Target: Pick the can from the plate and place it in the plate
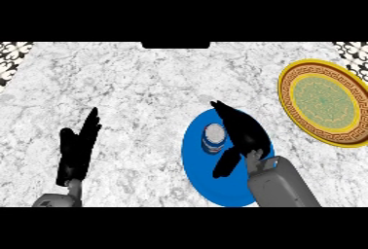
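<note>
A pale marble counter (151, 87) with grey veining carries everything. Two plates lie directly on it. A blue plate (197, 168) sits near the front edge, right of the middle, and a can (214, 138) stands upright on its upper part. A gold plate (323, 102) with a yellow rim, brown patterned band and greenish centre lies at the right side, farther back, well apart from the blue one.

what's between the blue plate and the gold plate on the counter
Nothing: in the head view only bare marble counter separates the blue plate from the gold plate. The can stands on the blue plate, beside the right hand.
</note>
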`<action>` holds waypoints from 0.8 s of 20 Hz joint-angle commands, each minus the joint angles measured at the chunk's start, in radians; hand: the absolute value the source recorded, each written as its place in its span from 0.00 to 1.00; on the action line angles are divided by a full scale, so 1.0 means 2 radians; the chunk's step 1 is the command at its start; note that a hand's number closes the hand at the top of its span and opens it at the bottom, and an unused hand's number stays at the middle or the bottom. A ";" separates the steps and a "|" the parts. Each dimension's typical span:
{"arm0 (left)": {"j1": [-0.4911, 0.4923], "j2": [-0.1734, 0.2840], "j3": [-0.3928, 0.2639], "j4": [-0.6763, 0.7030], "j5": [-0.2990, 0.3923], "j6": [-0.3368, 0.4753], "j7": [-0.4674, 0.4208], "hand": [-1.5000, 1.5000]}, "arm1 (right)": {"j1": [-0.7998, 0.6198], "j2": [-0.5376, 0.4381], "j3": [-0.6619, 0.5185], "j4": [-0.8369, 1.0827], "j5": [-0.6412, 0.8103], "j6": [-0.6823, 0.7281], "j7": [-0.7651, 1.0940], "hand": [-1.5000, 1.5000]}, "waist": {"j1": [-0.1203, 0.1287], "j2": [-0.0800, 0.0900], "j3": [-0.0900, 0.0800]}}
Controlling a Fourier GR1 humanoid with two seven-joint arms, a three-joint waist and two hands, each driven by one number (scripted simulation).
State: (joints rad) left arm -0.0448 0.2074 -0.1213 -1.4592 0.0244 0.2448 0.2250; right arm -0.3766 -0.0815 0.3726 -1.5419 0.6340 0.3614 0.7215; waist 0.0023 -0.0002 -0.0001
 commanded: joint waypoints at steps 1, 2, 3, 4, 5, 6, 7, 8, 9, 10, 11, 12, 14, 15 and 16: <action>0.037 -0.014 -0.017 -0.070 -0.023 0.013 0.033 0.50 | -0.015 0.026 -0.011 0.035 0.017 -0.004 -0.006 0.00 | 0.002 0.000 0.000; 0.024 -0.006 0.006 -0.036 -0.009 -0.017 0.008 0.50 | 0.005 0.026 -0.015 0.028 0.025 -0.013 -0.022 0.00 | 0.001 0.000 0.000; -0.013 -0.020 0.005 -0.015 -0.023 0.000 0.026 0.50 | 0.011 0.035 0.002 0.028 0.043 -0.021 -0.016 0.00 | 0.000 0.000 0.000; 0.019 -0.027 -0.005 -0.030 -0.028 0.003 0.004 0.50 | -0.008 0.029 -0.020 0.074 0.036 -0.026 -0.053 0.00 | 0.001 0.000 0.000; 0.006 -0.007 0.025 0.008 -0.002 -0.027 -0.010 0.50 | -0.028 0.019 -0.045 0.085 0.019 -0.005 -0.058 0.00 | 0.001 0.001 0.000; -0.011 0.000 0.038 0.005 -0.001 -0.037 0.003 0.50 | 0.015 0.008 -0.022 0.022 0.032 0.011 -0.042 0.00 | -0.001 0.000 0.000; 0.038 -0.005 0.021 -0.056 -0.005 -0.029 0.019 0.50 | -0.004 0.040 -0.004 0.045 0.037 -0.008 -0.012 0.00 | 0.001 0.000 0.000; 0.005 -0.026 0.010 -0.031 -0.029 -0.008 0.032 0.50 | 0.034 0.011 -0.021 0.000 0.030 0.019 -0.035 0.00 | -0.001 0.000 0.000; 0.011 -0.012 0.034 0.014 -0.005 -0.043 -0.031 0.50 | -0.017 0.039 -0.029 0.070 0.037 0.007 -0.034 0.00 | 0.000 0.000 0.000; 0.001 -0.035 0.014 0.008 -0.034 -0.011 -0.007 0.50 | 0.013 0.015 -0.032 0.068 0.044 -0.003 -0.068 0.00 | 0.000 0.000 0.000; 0.006 -0.025 0.031 0.006 -0.024 -0.031 -0.004 0.50 | 0.007 0.038 -0.026 0.065 0.059 -0.010 -0.058 1.00 | 0.000 0.000 0.000; 0.012 -0.026 0.019 -0.031 -0.029 -0.020 0.024 0.50 | -0.024 0.022 -0.034 0.075 0.052 0.015 -0.067 1.00 | 0.001 0.000 0.000; 0.029 -0.021 0.022 -0.032 -0.018 -0.037 0.005 0.50 | 0.001 0.029 -0.003 0.089 0.084 -0.040 -0.110 1.00 | 0.002 0.000 0.000; -0.002 -0.011 0.047 -0.018 -0.015 -0.034 0.012 0.50 | 0.006 0.018 -0.005 0.066 0.088 -0.026 -0.098 1.00 | 0.000 0.000 0.000; 0.015 -0.042 0.014 -0.014 -0.038 -0.020 -0.001 0.50 | -0.004 0.023 -0.017 0.069 0.088 -0.023 -0.103 1.00 | 0.000 0.000 0.000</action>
State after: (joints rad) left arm -0.0195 0.1565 -0.0758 -1.4917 -0.0247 0.1956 0.2330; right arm -0.3721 -0.0337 0.3451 -1.4118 0.7715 0.3277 0.5583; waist 0.0031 -0.0004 0.0001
